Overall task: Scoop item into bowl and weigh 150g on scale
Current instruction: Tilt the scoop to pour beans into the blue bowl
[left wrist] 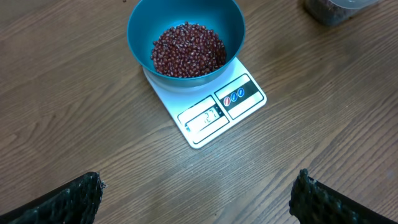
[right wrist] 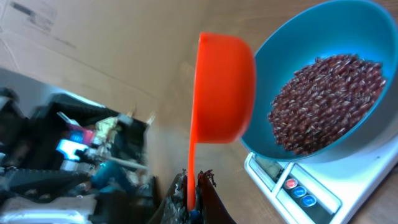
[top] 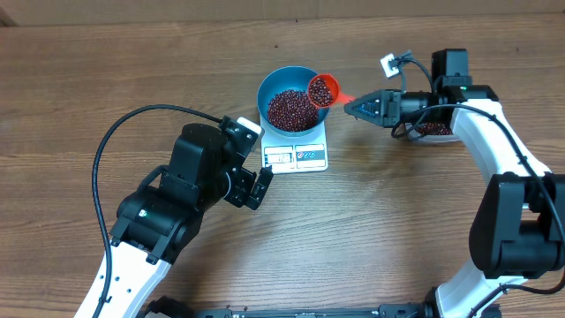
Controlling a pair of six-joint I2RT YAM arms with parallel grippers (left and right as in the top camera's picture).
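Note:
The blue bowl (top: 292, 98) stands on the white scale (top: 297, 154) and holds a heap of dark red beans (top: 290, 108). An orange scoop (top: 322, 89), with beans in it, is held level over the bowl's right rim. My right gripper (top: 360, 107) is shut on its handle; in the right wrist view the scoop (right wrist: 221, 87) hangs beside the bowl (right wrist: 323, 81), pinched at the gripper (right wrist: 194, 183). My left gripper (top: 258, 181) is open and empty, just left of the scale's front; its wrist view shows bowl (left wrist: 185, 37), beans (left wrist: 188, 50) and scale (left wrist: 214, 112) ahead of the gripper (left wrist: 198, 196).
A clear tub (top: 434, 130) holding more beans sits under my right arm, right of the scale, and shows at the top edge (left wrist: 336, 9) in the left wrist view. Bare wooden tabletop (top: 380, 221) surrounds everything.

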